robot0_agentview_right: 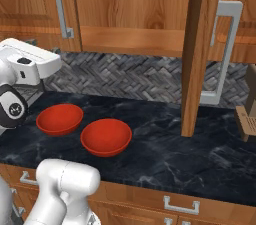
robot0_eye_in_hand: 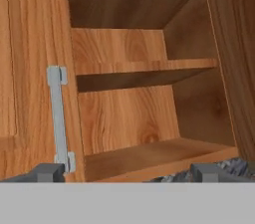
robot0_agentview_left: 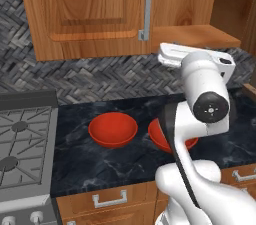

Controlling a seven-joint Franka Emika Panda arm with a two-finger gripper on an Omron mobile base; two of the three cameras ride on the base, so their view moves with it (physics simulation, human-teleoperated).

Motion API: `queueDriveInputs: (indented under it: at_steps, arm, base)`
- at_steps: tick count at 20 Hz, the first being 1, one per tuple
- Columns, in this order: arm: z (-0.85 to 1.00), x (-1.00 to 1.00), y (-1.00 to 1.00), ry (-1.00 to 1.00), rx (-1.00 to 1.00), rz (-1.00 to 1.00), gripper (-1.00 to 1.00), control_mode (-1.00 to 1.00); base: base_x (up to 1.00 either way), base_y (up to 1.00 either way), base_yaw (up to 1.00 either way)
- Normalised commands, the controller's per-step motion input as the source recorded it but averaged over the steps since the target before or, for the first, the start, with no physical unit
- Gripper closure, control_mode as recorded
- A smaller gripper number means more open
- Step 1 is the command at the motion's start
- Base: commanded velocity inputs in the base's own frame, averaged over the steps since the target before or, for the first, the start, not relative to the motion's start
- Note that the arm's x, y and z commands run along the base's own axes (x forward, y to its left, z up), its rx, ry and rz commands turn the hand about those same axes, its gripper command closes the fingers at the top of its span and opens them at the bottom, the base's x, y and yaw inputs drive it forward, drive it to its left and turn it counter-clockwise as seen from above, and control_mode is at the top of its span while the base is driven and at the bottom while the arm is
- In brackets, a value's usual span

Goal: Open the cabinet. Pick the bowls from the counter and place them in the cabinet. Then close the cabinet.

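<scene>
Cabinet: warm brown wood with visible grain. In the hand view its right half stands open, showing a wooden shelf across the middle of the frame and the floor board lower down, both bare. The left door is shut at the left of that frame, panelled, with a long vertical silver bar handle near its edge. In the right base view the opened right door stands edge-on at centre right, swung out over the counter, its silver handle on the right face.

Bowls: two, round, shallow, glossy plain red, alike. In the right base view one sits at centre left and the other just right of it and lower in the frame, close together, rims not clearly touching. Both upright on the dark marbled stone counter. In the left base view the right-hand bowl is partly behind the arm.

Gripper: two dark fingertips at the bottom corners of the hand view, spread fully wide, nothing between them. It points into the open cabinet.
</scene>
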Motion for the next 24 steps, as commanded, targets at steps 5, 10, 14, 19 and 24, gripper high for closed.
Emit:
queueDriveInputs:
  at_steps: [5,10,14,19,24]
  arm:
    - [-0.02,0.19,0.23,-0.04,0.01,0.06,-1.00,-1.00]
    - [0.00,0.24,0.27,-0.05,-0.04,0.08,-1.00,-1.00]
    - [0.00,0.35,0.28,-0.03,-0.01,0.08,-1.00,-1.00]
    - [0.04,0.34,0.08,0.00,-0.03,0.04,-1.00,-1.00]
    - [0.00,0.39,0.00,0.00,0.00,0.01,-1.00,-1.00]
  base:
    - [0.00,0.00,0.00]
    - [0.00,0.00,0.00]
    - [0.00,0.00,0.00]
    - [0.00,0.00,0.00]
    - [0.00,0.00,0.00]
